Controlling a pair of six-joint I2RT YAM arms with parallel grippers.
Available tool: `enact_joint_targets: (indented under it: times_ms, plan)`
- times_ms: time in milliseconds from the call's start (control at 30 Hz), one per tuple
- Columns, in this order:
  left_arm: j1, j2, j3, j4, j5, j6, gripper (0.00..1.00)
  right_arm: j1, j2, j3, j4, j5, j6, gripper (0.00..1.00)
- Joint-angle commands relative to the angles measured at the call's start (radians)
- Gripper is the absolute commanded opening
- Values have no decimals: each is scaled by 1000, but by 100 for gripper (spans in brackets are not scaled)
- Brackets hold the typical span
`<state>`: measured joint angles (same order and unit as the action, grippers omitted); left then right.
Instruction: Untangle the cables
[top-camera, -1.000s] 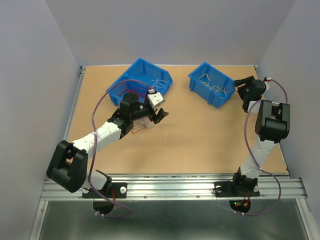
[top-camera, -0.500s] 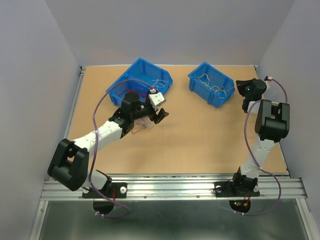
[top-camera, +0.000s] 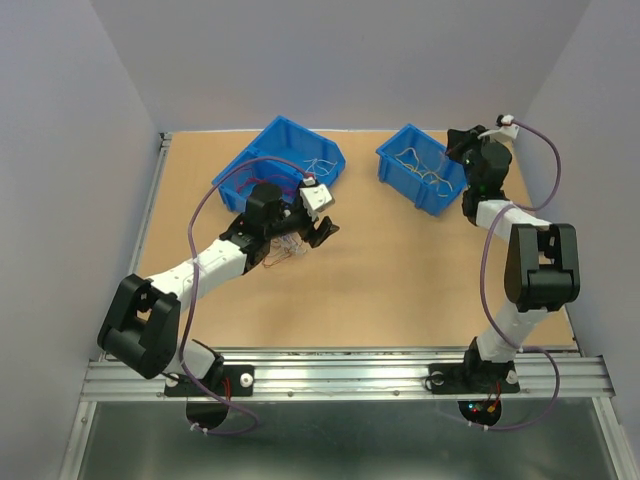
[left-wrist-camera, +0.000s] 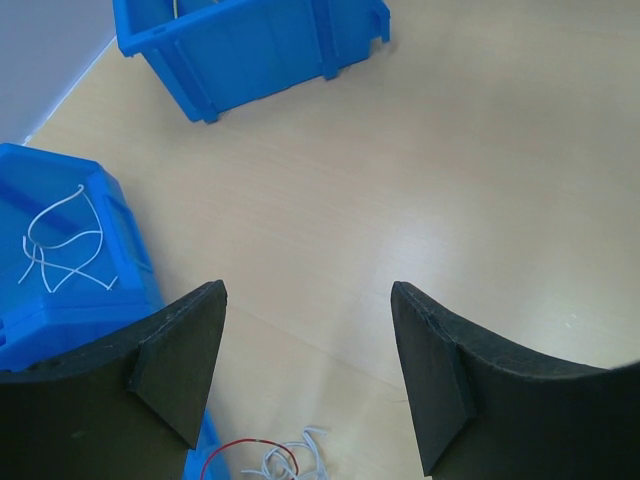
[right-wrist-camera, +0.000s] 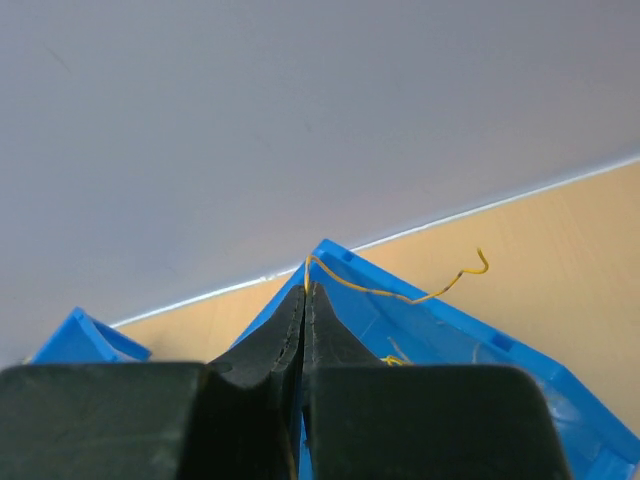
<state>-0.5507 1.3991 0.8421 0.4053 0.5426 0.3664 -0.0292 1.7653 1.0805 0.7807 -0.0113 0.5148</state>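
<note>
A small tangle of red and white cables (top-camera: 284, 250) lies on the wooden table by the left blue bin (top-camera: 262, 150). My left gripper (top-camera: 318, 231) hovers just right of the tangle, open and holding nothing. In the left wrist view the gripper (left-wrist-camera: 305, 290) frames bare table, with the cables (left-wrist-camera: 283, 461) at the bottom edge. My right gripper (top-camera: 456, 148) is over the right blue bin's (top-camera: 440, 196) far corner. It (right-wrist-camera: 306, 292) is shut on one thin yellow cable (right-wrist-camera: 400, 296), which curls out to the right above the bin (right-wrist-camera: 455, 345).
White wires (left-wrist-camera: 62, 248) lie in the left bin (left-wrist-camera: 118, 305). Pale and yellow wires (top-camera: 420, 168) lie in the right bin. Grey walls close the table in at the back and sides. The metal rail (top-camera: 340, 375) with the arm bases runs along the near edge.
My right gripper has shut on the yellow cable and swung from the right of the bin up over its far corner. The left arm has hardly moved.
</note>
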Motion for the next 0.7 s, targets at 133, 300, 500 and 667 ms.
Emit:
enact_joint_targets:
  times_ms: [133,300,500,667]
  plan:
    - [-11,-11,45,15,17,20,78,12,-1,-34,51,-68,-154,0]
    - [-12,-8,48,13,13,23,78,12,0,-60,51,-70,-130,1]
    - [-15,6,55,9,3,25,78,23,28,-70,51,-127,-96,1]
    - [-17,6,57,4,-1,28,78,28,31,-74,34,-136,-119,23]
